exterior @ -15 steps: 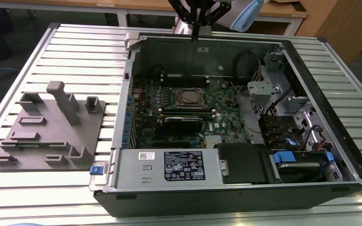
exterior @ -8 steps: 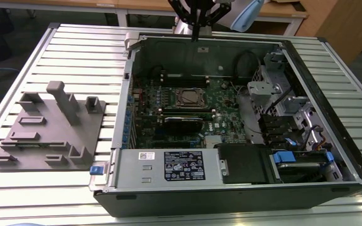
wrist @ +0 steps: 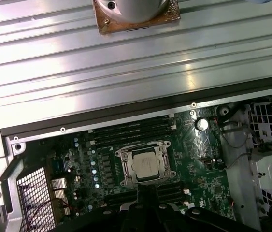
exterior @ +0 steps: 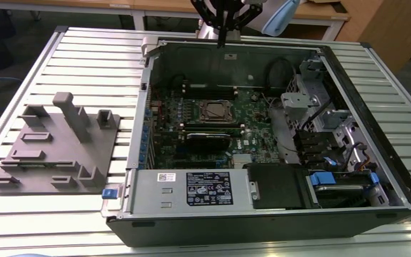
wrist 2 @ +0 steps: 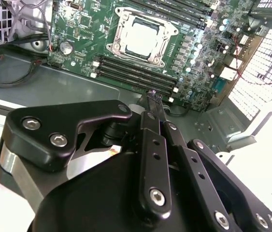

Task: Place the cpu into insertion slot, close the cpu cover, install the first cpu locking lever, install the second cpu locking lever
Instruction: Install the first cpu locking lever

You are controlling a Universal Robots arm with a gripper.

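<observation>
I am looking down past the pincer (wrist 2: pixel 154 96) into the open computer case (exterior: pixel 377 182), which is lying on its side on the slatted bench (exterior: pixel 70 53) so that the green motherboard (wrist 2: pixel 85 34) faces upward and can be reached from above. The cpu (wrist 2: pixel 141 37) is already sitting in the insertion slot (wrist: pixel 122 170), its dull silver top showing square through the window of the cpu cover (wrist 2: pixel 119 34), which seems to be lying flat down over it; I cannot make out how the locking levers are standing. The pincer is hanging above the far edge of the case, well apart from the socket, which lies below and ahead of its tips, with the long black memory slots (wrist 2: pixel 131 72) between the two. Its fingers (wrist 2: pixel 151 101) are pressed together to a narrow point with no gap that I can see, and they are carrying nothing and touching nothing. Off to one side of the case, well away from the pincer, a grey moulded fixture (exterior: pixel 52 144) is resting on the bench, presumably there to park parts.
</observation>
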